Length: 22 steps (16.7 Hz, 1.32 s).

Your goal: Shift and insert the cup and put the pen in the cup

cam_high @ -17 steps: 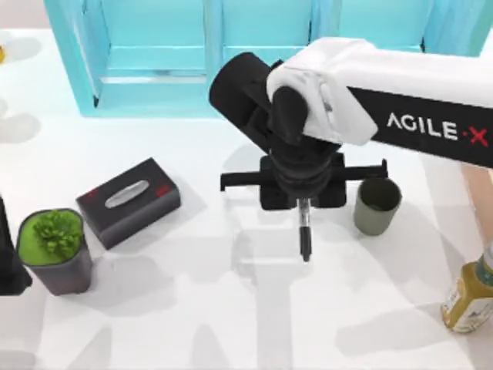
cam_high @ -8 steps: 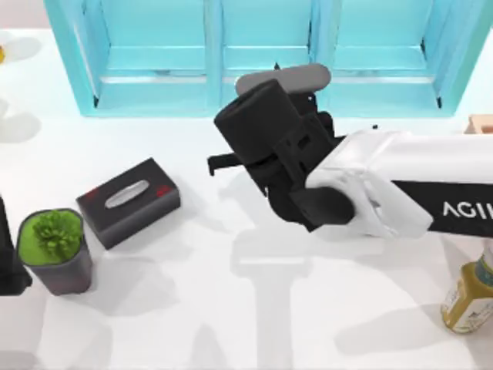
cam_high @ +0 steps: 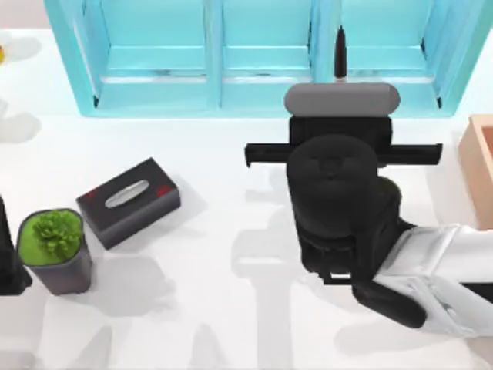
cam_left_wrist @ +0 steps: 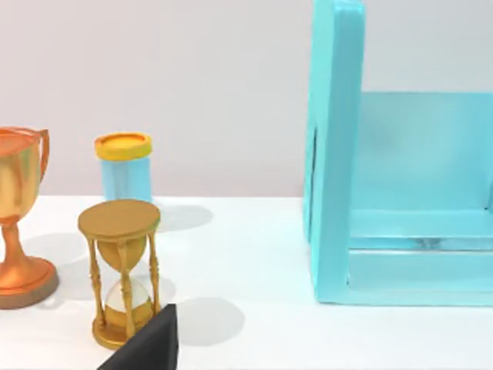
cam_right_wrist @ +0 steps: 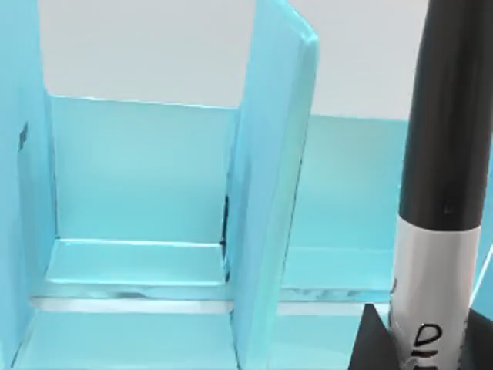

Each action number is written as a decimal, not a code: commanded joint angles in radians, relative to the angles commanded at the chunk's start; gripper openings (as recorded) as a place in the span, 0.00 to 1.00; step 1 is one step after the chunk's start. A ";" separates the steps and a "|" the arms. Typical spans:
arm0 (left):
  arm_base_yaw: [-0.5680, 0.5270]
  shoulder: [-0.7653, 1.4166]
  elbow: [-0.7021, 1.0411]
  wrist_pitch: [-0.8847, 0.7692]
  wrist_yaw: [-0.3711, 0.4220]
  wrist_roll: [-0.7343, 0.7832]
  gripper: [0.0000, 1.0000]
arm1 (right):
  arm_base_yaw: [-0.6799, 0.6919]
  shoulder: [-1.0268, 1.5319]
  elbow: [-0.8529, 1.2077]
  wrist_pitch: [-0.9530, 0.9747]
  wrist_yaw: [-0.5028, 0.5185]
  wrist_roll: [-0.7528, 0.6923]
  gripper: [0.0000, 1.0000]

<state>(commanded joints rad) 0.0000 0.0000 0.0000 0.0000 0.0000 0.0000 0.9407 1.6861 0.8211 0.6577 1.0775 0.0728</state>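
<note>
The right gripper [cam_high: 339, 85] is clamped on the slim black marker pen with a white label band [cam_right_wrist: 441, 193], holding it up before the open turquoise shelf unit [cam_high: 223, 58] along the table's [cam_high: 200, 308] rear edge. The cup is hidden, so by my judgement dropping the pen in remains. The left arm [cam_high: 9, 266] sits parked at the left edge; whether its fingers are apart I cannot tell.

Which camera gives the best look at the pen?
The right wrist view: the pen stands large and close, its black body and white label band plain. The top view catches just its dark tip poking past the right claw. The left wrist view faces elsewhere.
</note>
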 joint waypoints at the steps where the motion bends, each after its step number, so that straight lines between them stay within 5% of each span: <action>1: 0.000 0.000 0.000 0.000 0.000 0.000 1.00 | 0.008 -0.020 -0.040 0.080 0.037 -0.035 0.00; 9: 0.000 0.000 0.000 0.000 0.000 0.000 1.00 | 0.046 -0.111 -0.224 0.457 0.210 -0.196 0.00; 22: 0.000 0.000 0.000 0.000 0.000 0.000 1.00 | -0.020 -0.059 -0.212 0.479 0.149 -0.177 0.00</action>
<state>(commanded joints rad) 0.0000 0.0000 0.0000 0.0000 0.0000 0.0000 0.9202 1.6268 0.6091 1.1366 1.2260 -0.1042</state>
